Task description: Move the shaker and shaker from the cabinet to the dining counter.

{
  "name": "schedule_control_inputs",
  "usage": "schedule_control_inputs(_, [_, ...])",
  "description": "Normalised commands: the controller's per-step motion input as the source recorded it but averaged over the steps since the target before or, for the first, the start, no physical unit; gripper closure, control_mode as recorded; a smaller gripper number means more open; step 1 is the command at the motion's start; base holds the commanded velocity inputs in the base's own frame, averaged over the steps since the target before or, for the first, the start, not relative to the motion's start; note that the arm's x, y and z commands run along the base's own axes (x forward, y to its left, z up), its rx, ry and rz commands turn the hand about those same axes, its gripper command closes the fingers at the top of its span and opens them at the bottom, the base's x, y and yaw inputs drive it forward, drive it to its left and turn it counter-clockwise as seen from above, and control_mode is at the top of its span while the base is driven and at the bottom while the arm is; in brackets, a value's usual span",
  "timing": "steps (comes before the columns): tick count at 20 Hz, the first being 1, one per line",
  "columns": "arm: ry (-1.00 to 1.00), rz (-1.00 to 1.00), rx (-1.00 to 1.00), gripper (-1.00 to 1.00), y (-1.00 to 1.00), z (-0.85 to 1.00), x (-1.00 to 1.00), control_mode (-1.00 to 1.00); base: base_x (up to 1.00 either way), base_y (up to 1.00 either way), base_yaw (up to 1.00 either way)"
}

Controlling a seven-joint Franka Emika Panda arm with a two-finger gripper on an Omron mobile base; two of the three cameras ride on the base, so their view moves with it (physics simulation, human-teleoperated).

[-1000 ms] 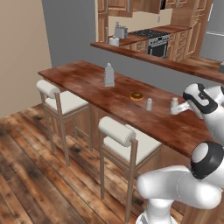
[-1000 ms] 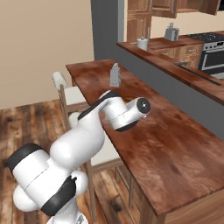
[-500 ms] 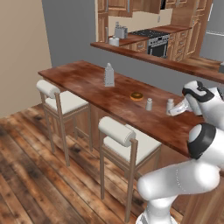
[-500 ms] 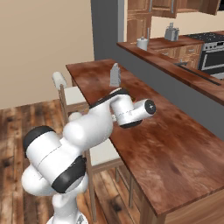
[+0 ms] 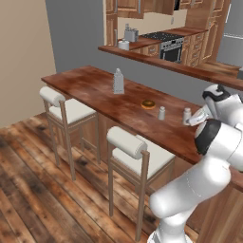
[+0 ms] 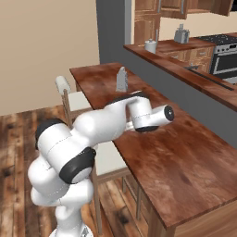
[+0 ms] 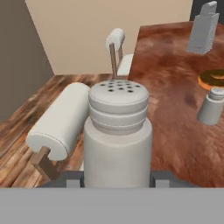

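Note:
My gripper (image 7: 117,178) is shut on a light-grey shaker (image 7: 117,135) with a holed cap, and its dark fingertips (image 7: 72,177) flank the shaker's base. In the left base view this shaker (image 5: 187,115) is upright low over the dining counter (image 5: 95,88), right by my gripper (image 5: 195,118). I cannot tell whether it touches the top. The other shaker (image 5: 162,113) stands on the counter a little to its left, also seen in the hand view (image 7: 211,106). The brown cabinet (image 5: 127,6) hangs far at the back.
A brown donut (image 5: 148,104) lies beside the standing shaker, and a grey box grater (image 5: 118,81) stands further along the counter. Two cream-cushioned stools (image 5: 137,147) line its near side. A raised ledge (image 5: 156,59) borders the far side, with the kitchen worktop and stove behind it.
My arm's elbow has swung up and away from the cameras and its joints have turned. The held shaker and the hand have stayed almost where they were.

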Motion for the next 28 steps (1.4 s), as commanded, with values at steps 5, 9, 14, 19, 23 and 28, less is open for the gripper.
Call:
schedule_control_inputs(5, [0.00, 0.00, 0.04, 1.00, -0.03, -0.15, 0.13, -1.00, 0.00, 0.00, 0.00])
schedule_control_inputs(9, [0.00, 0.00, 0.08, 1.00, 0.00, -0.15, 0.14, -1.00, 0.00, 0.00, 0.00])
schedule_control_inputs(14, [0.00, 0.00, 0.08, 1.00, 0.00, -0.16, 0.16, -1.00, 0.00, 0.00, 0.00])
schedule_control_inputs(19, [0.00, 0.00, 0.03, 1.00, 0.00, -0.13, 0.11, -1.00, 0.00, 0.00, 0.00])
schedule_control_inputs(23, [0.00, 0.00, 0.00, 1.00, 0.01, -0.05, 0.16, -1.00, 0.00, 0.00, 0.00])
schedule_control_inputs(28, [0.00, 0.00, -0.05, 1.00, 0.01, -0.01, 0.15, -1.00, 0.00, 0.00, 0.00])
